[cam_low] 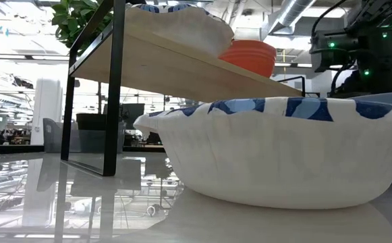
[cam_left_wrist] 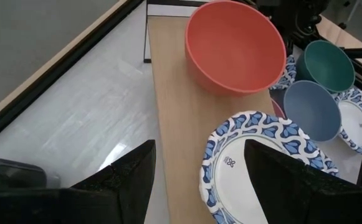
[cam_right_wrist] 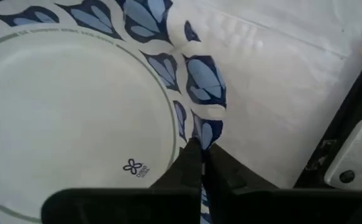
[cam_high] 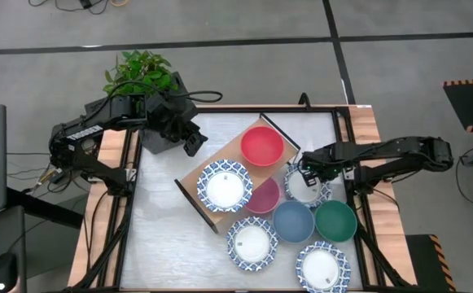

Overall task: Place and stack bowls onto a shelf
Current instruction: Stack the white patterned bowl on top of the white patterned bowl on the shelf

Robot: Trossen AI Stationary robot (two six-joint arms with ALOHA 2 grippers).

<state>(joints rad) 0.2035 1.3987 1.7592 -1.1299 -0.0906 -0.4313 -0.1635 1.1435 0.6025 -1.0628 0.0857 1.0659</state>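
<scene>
The shelf [cam_high: 212,167], a light-wood board on a black frame, stands slantwise on the table. A red bowl [cam_high: 262,145] and a white bowl with a blue-patterned rim [cam_high: 225,185] sit on it. My left gripper [cam_high: 192,140] hovers open and empty by the shelf's far left side; its wrist view shows both bowls [cam_left_wrist: 233,43] [cam_left_wrist: 255,168] ahead of it. My right gripper [cam_high: 305,171] is shut on another blue-rimmed white bowl [cam_high: 305,189] right of the shelf. Pink [cam_high: 264,198], blue [cam_high: 293,220] and green [cam_high: 335,220] bowls rest on the table. My right gripper pinches the blue-patterned rim [cam_right_wrist: 205,127] of the white bowl between its two fingers [cam_right_wrist: 187,168], on the bowl's right side. The fingers come from above, pointing almost straight down. The bowl stays level; I cannot tell whether it is clear of the table.
Two more blue-rimmed white bowls [cam_high: 252,242] [cam_high: 322,267] rest near the table's front; one fills the low view [cam_low: 270,155]. A dark plant pot [cam_high: 156,129] with a green plant [cam_high: 142,72] stands at the far left corner, close behind my left gripper.
</scene>
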